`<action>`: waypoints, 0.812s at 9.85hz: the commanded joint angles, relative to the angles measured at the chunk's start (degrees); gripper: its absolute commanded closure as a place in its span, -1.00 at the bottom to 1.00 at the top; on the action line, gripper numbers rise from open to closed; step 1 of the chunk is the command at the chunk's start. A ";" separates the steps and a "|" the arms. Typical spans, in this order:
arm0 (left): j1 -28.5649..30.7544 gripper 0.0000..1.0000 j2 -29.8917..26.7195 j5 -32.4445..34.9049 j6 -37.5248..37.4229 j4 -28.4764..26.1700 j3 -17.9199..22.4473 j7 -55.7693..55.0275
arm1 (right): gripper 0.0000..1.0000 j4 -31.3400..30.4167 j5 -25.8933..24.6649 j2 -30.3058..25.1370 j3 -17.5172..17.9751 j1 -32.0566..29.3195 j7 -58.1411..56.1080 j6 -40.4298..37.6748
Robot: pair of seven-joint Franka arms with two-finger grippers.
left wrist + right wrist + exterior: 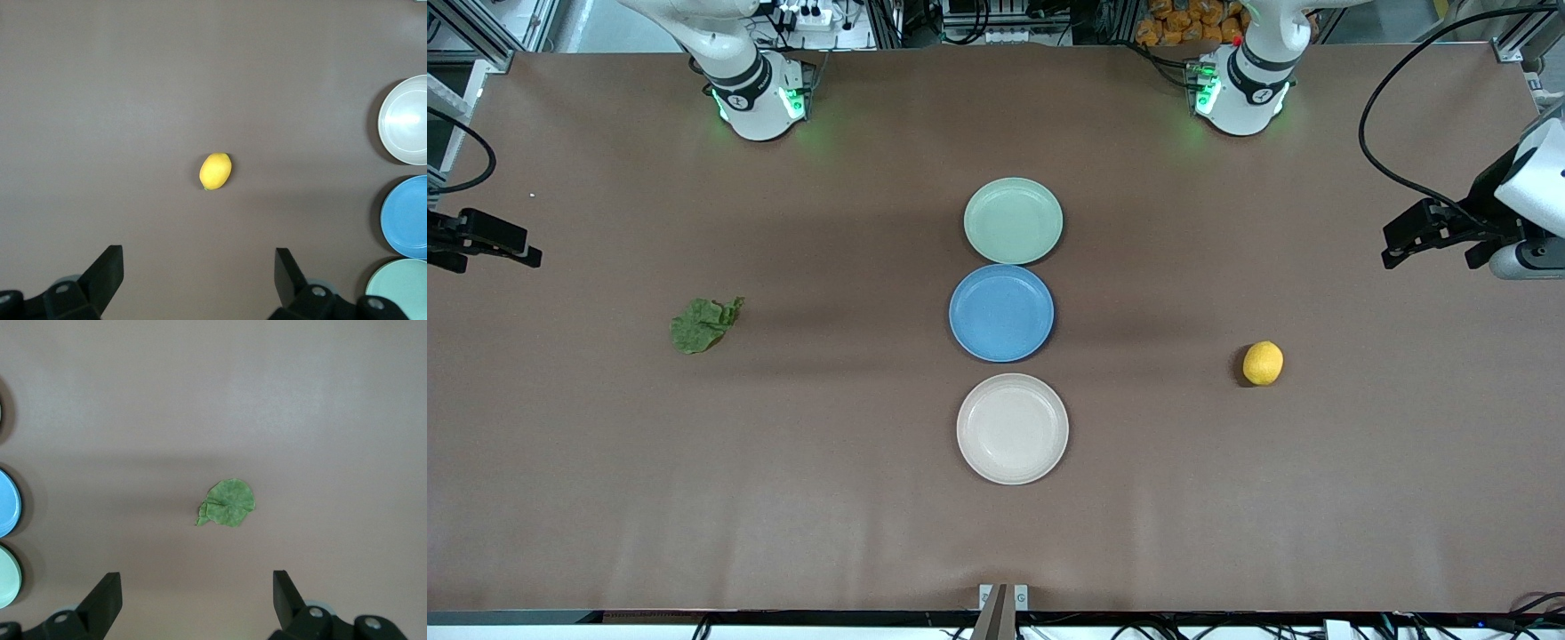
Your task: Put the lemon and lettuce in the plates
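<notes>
The right hand (511,249) hangs wide open and empty over the bench's (605,489) right-arm end. The lettuce (704,324) lies flat nearby. Mid-bench sit the mint plate (1013,221), blue plate (1001,313) and beige plate (1012,428). The lemon (1263,363) rests near the left hand (1418,238), also wide and empty.

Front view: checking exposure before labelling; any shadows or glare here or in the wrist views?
Front view: soft shadow bands cross the table beside the lettuce. Left wrist view: glare on the beige plate, lemon sharp. Right wrist view: even light.
</notes>
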 commanded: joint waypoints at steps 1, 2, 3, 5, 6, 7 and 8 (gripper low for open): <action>0.26 -1.00 -0.48 -1.32 -0.97 0.32 -0.07 1.18 | -1.00 0.09 0.34 -0.18 0.62 -0.94 -0.09 -0.09; 0.26 -1.00 -0.48 -1.32 -0.97 0.32 -0.07 1.09 | -1.00 0.09 0.34 -0.09 0.62 -0.94 -0.09 -0.09; 0.26 -1.00 -0.48 -1.32 -0.97 0.32 0.02 1.01 | -1.00 0.09 0.34 -0.18 0.62 -0.85 -0.09 -0.09; 0.35 -1.00 -0.40 -1.41 -0.97 0.32 0.02 1.18 | -1.00 -0.26 0.34 0.96 0.62 -1.20 -0.09 0.26; 0.35 -1.00 -0.22 -1.49 -0.97 0.06 0.11 1.09 | -1.00 -0.26 0.34 1.31 0.62 -1.38 -0.09 0.52; 0.44 -1.00 0.39 -1.58 -0.97 -0.38 0.11 0.74 | -1.00 -0.44 0.34 2.10 0.54 -1.29 -0.09 1.22; 0.61 -1.00 1.96 -1.58 -0.53 -0.47 0.11 0.74 | -1.00 -1.05 0.34 3.15 0.54 -1.29 -0.01 2.27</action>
